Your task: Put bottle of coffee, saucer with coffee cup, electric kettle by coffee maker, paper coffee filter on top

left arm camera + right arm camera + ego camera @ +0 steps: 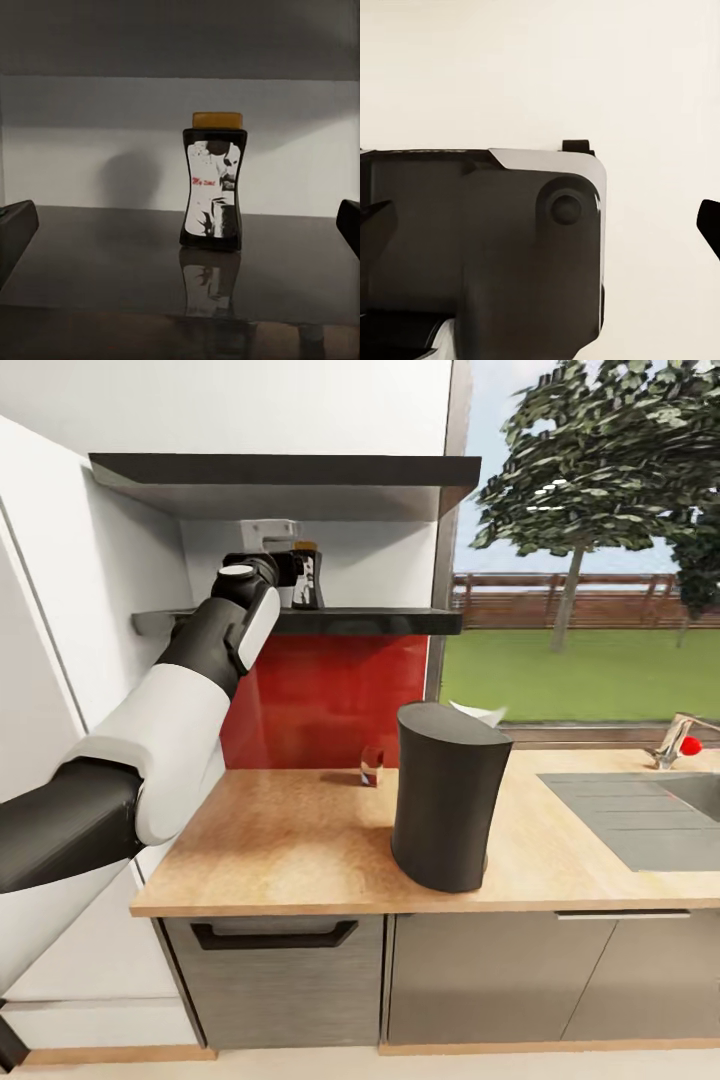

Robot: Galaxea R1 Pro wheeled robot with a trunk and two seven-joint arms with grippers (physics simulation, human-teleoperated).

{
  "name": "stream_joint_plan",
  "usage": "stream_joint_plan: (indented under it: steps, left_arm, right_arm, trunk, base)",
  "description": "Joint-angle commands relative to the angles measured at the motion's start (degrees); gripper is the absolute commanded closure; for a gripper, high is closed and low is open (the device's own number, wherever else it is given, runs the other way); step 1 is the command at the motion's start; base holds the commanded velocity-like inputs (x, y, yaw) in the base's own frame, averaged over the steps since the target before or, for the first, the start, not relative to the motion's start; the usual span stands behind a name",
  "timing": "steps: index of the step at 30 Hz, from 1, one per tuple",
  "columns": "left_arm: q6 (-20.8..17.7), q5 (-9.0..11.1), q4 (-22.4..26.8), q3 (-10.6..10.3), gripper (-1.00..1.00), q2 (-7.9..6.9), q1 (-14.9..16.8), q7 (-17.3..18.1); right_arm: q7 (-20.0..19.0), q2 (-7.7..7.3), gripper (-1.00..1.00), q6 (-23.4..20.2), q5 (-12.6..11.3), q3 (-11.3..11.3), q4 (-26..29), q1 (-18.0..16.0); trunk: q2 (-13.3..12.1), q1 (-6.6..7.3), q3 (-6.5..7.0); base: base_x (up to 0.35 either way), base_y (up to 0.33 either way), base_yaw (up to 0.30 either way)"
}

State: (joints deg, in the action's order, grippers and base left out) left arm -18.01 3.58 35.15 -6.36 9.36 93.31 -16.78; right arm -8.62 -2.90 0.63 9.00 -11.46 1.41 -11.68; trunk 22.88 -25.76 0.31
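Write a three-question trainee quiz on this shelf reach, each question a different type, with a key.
1. True or false: the left claw is shut on the bottle of coffee.
2. Multiple choice: the bottle of coffee stands on A) the kitchen countertop, B) the dark shelf, C) the sink.
3. Fill in: the tall dark coffee maker stands on the ____.

Key
1. False. In the left wrist view the fingertips sit wide apart at the frame edges, and the bottle stands upright on the shelf ahead of them, untouched.
2. B.
3. Kitchen countertop, between the red backsplash corner and the sink.
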Motion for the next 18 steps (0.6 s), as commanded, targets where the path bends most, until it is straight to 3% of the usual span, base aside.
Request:
stream_joint_plan:
  steps: [1, 8, 18]
  left_arm:
    - [-0.27, 0.38, 0.07, -0.31, -1.00, -0.04, 0.00, -0.45]
    - [-0.36, 0.38, 0.09, -0.30, -1.00, -0.04, -0.04, -0.52]
    - [-0.44, 0.34, 0.01, -0.30, -1.00, -0.06, -0.06, -0.53]
  right_arm:
    - [-0.18, -0.01, -1.00, 0.07, 0.58, -0.50, -0.01, -0.01]
    - [-0.17, 0.00, -1.00, 0.01, 0.58, -0.50, -0.01, -0.01]
    - [-0.17, 0.00, -1.00, -0.02, 0.58, -0.50, -0.01, -0.01]
  trunk:
    - [0.04, -0.02, -0.02]
    - [0.04, -0.02, 0.11]
    - [0.04, -0.02, 0.19]
  base:
    - [0.004, 0.000, -0.014]
    - [0.044, 0.000, -0.053]
    - [0.302, 0.000, -0.035]
